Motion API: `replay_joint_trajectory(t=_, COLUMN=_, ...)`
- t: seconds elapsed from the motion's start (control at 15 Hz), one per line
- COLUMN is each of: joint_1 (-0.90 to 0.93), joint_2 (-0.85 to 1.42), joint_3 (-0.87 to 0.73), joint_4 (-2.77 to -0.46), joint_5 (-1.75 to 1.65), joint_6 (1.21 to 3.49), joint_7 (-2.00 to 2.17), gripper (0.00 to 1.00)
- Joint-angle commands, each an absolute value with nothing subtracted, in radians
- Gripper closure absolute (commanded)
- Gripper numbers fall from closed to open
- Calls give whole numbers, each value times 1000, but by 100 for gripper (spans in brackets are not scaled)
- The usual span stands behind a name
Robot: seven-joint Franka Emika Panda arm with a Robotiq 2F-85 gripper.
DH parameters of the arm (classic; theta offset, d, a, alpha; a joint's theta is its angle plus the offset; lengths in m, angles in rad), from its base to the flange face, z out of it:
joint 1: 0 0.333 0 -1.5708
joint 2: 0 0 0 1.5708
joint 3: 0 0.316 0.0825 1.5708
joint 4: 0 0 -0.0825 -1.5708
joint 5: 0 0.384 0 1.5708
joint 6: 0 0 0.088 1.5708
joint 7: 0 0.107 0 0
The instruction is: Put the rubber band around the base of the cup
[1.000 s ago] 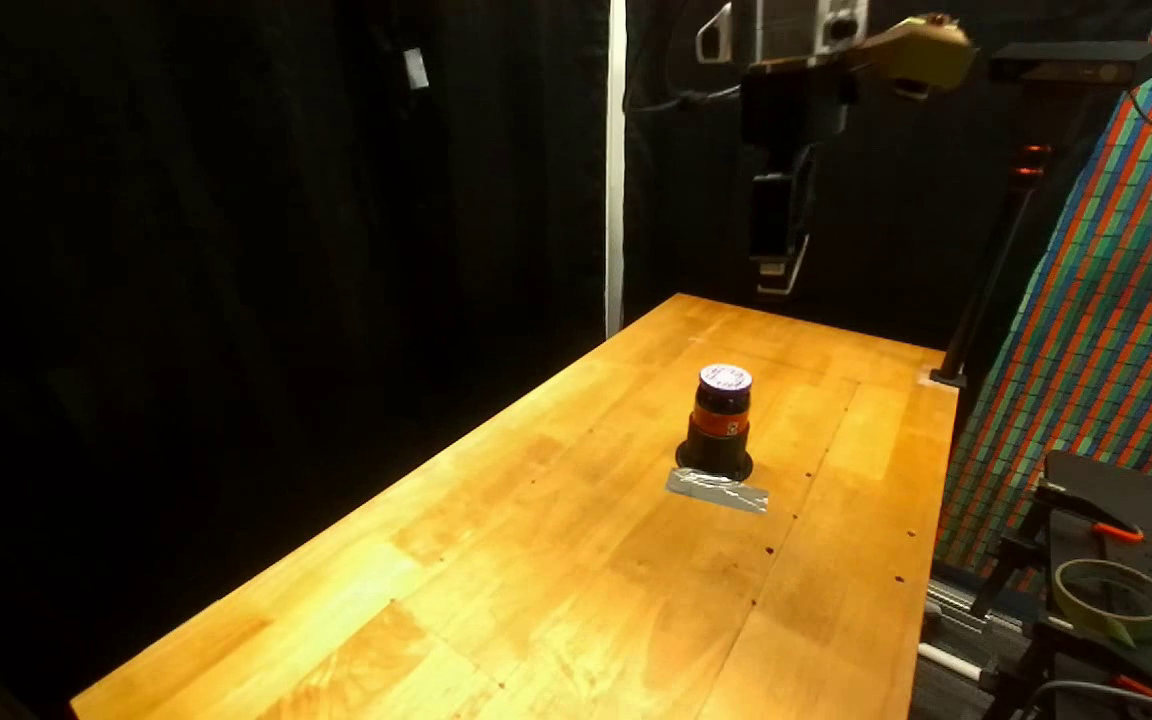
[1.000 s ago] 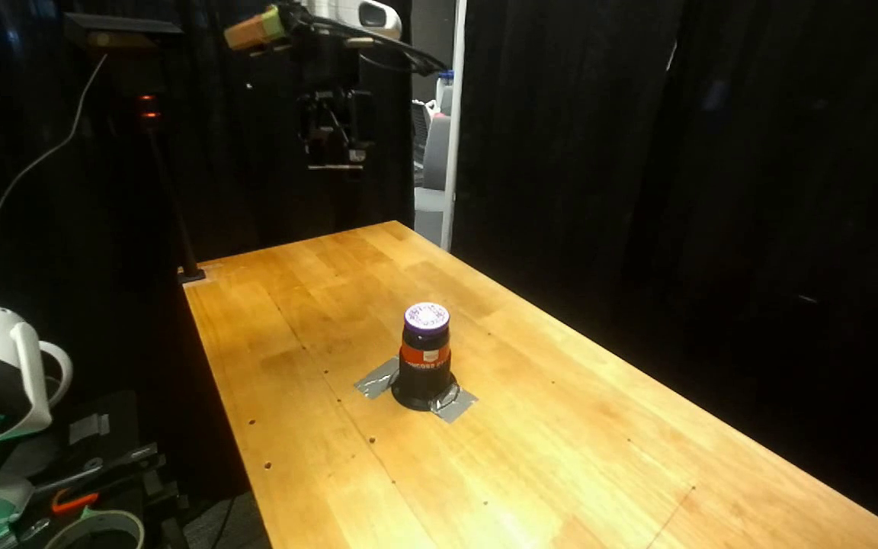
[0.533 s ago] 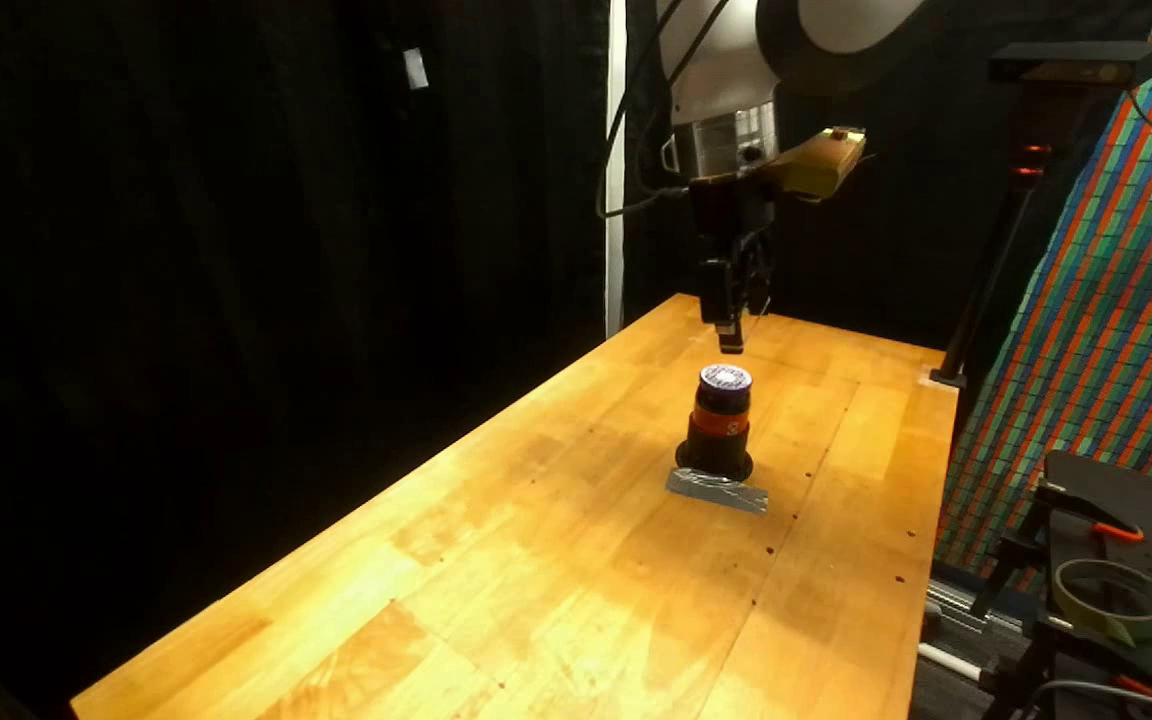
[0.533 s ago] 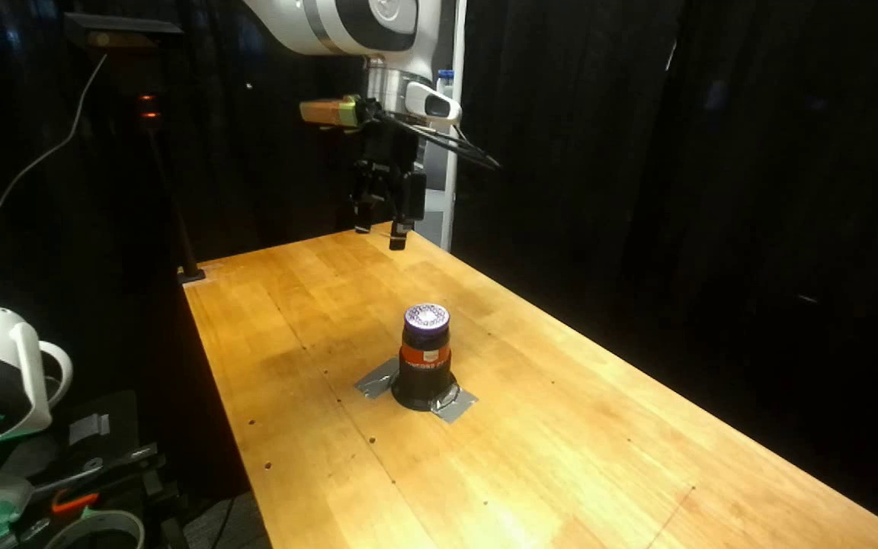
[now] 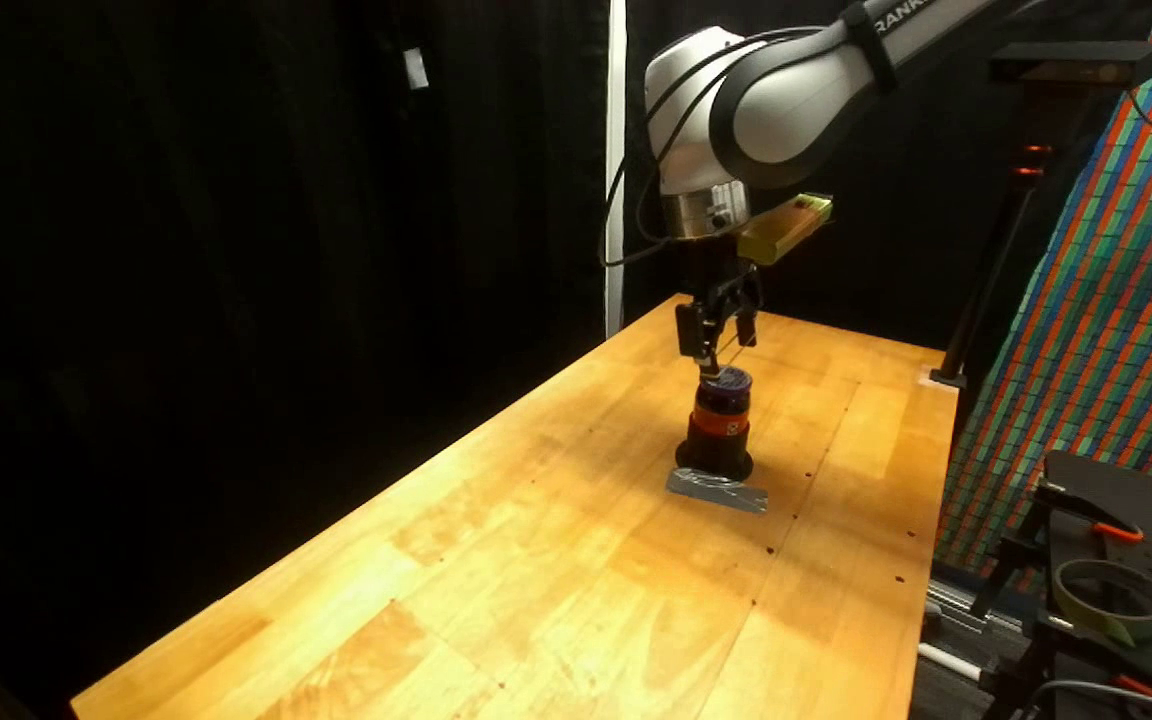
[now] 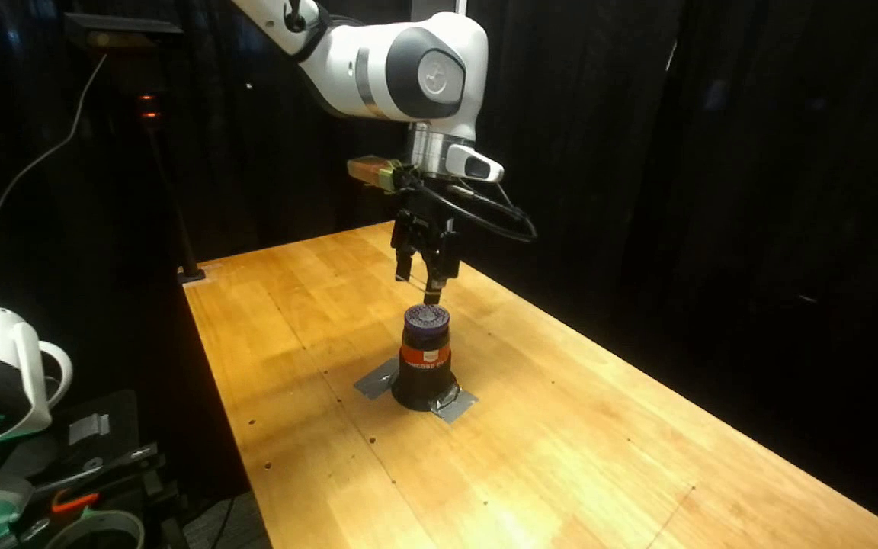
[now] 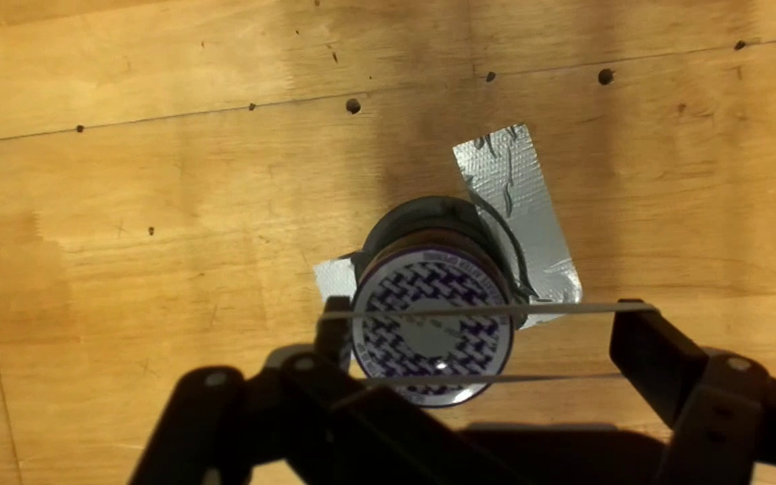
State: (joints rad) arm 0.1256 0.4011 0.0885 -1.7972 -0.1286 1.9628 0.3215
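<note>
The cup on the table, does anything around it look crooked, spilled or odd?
The cup stands upright, with no spill visible. What looks odd is the creased silver tape over the edge of its dark base, perhaps pinning it down. The rubber band stretched across the tool seems deliberate.

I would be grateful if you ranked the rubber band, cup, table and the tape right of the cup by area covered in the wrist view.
1. Table
2. Cup
3. Tape
4. Rubber band, thin though long

Cup and band sit nearer the camera than the tape, so true sizes may differ.
</note>
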Motion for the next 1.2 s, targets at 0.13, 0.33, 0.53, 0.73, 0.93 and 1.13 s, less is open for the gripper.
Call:
replay_joint_trajectory(t=0.13, joint_1=151, joint_2=535, joint_3=32, joint_4=-1665, joint_5=-118, joint_6=1977, joint_7=409, gripper=0)
replay_joint_trajectory(t=0.33, joint_1=158, joint_2=578, joint_3=22, joint_4=-1616, joint_5=-108, joint_6=1979, joint_7=436, gripper=0)
replay_joint_trajectory(t=0.53, joint_1=157, joint_2=607, joint_3=20, joint_4=-1584, joint_5=-93, joint_6=1958, joint_7=441, gripper=0)
replay_joint_trajectory(t=0.73, joint_1=136, joint_2=605, joint_3=44, joint_4=-1587, joint_5=-24, joint_6=1924, joint_7=379, gripper=0)
replay_joint_trajectory(t=0.93, joint_1=120, joint_2=579, joint_3=51, joint_4=-1610, joint_5=23, joint_6=1898, joint_7=322, gripper=0)
replay_joint_trajectory(t=1.13, joint_1=111, joint_2=557, joint_3=42, joint_4=-1631, joint_5=42, joint_6=1877, joint_7=302, gripper=0)
